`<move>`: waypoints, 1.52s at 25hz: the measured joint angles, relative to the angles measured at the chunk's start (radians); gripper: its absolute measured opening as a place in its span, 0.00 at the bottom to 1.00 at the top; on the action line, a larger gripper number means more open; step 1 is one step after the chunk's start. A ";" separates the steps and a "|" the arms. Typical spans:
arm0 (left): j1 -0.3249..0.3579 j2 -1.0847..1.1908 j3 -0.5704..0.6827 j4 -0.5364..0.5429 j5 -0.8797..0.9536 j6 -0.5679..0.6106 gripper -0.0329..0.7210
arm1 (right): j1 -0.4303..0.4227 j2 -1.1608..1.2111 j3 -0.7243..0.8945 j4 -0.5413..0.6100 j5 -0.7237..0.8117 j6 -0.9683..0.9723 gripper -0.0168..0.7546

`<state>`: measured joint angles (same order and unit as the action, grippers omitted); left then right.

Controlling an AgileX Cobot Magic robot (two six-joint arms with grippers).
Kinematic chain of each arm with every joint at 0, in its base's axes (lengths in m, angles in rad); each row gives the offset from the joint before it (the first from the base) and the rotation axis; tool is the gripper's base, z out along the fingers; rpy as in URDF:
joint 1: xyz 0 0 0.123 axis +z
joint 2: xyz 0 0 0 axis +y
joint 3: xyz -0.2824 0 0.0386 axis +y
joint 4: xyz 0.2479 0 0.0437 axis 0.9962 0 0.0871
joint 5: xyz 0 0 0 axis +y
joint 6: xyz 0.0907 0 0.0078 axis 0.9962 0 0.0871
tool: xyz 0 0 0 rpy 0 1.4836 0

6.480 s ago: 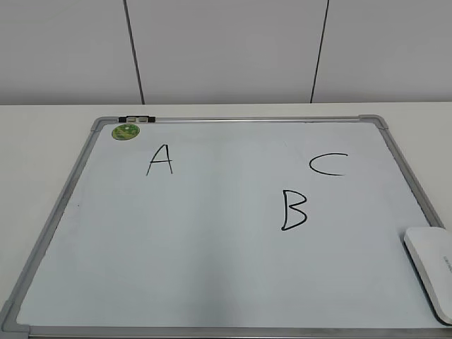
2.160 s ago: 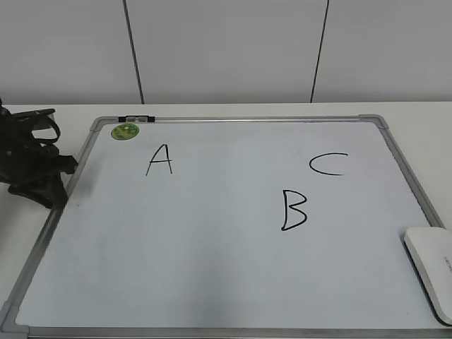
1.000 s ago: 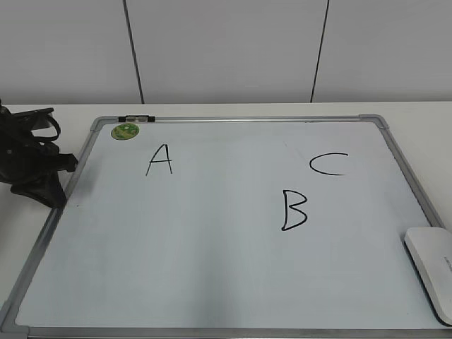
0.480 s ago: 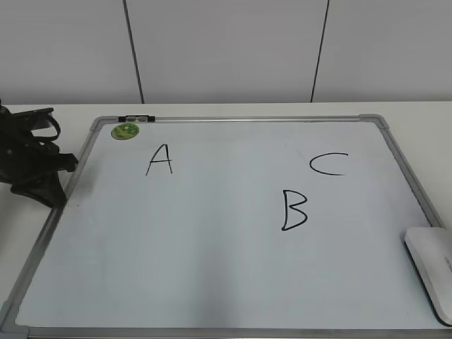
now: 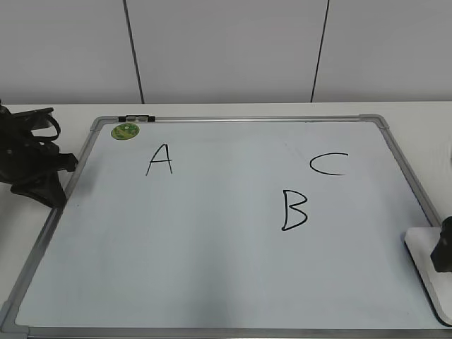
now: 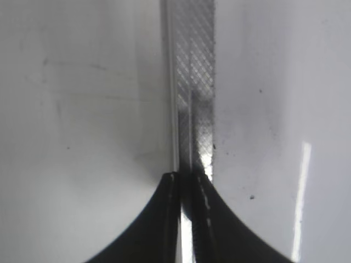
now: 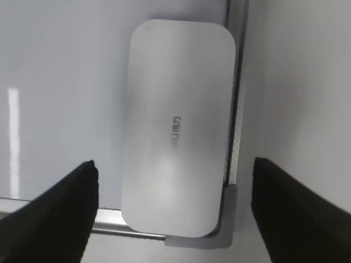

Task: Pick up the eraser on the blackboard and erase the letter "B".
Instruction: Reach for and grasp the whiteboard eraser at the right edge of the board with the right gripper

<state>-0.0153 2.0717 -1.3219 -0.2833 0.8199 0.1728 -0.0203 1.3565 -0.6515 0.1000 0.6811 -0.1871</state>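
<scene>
The blackboard (image 5: 212, 254) is a white dry-erase board with a grey frame, lying flat on the table. The letter "B" (image 5: 293, 210) is drawn in black right of centre. The white eraser (image 5: 424, 256) lies at the board's front right corner; in the right wrist view (image 7: 176, 123) it fills the middle. My right gripper (image 7: 174, 170) is open above it, one finger on each side, and shows at the exterior view's right edge (image 5: 445, 244). My left gripper (image 6: 189, 178) is shut with its tips at the board's left frame (image 6: 194, 82); it also shows in the exterior view (image 5: 39, 180).
Letters "A" (image 5: 159, 159) and "C" (image 5: 328, 164) are on the board. A round green magnet (image 5: 125, 131) sits at the far left corner. A grey plastic corner (image 7: 230, 219) lies just beside the eraser. A white wall stands behind the table.
My right gripper has come into the exterior view at the right edge, over the eraser. The left arm has come down to the board's left frame.
</scene>
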 joint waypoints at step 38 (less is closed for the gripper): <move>0.000 0.000 0.000 -0.013 0.000 0.000 0.06 | 0.000 0.182 -0.003 0.045 -0.105 -0.024 0.74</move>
<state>-0.0153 2.0717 -1.3219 -0.2961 0.8199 0.1728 -0.0203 1.5383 -0.6548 0.1454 0.5760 -0.2113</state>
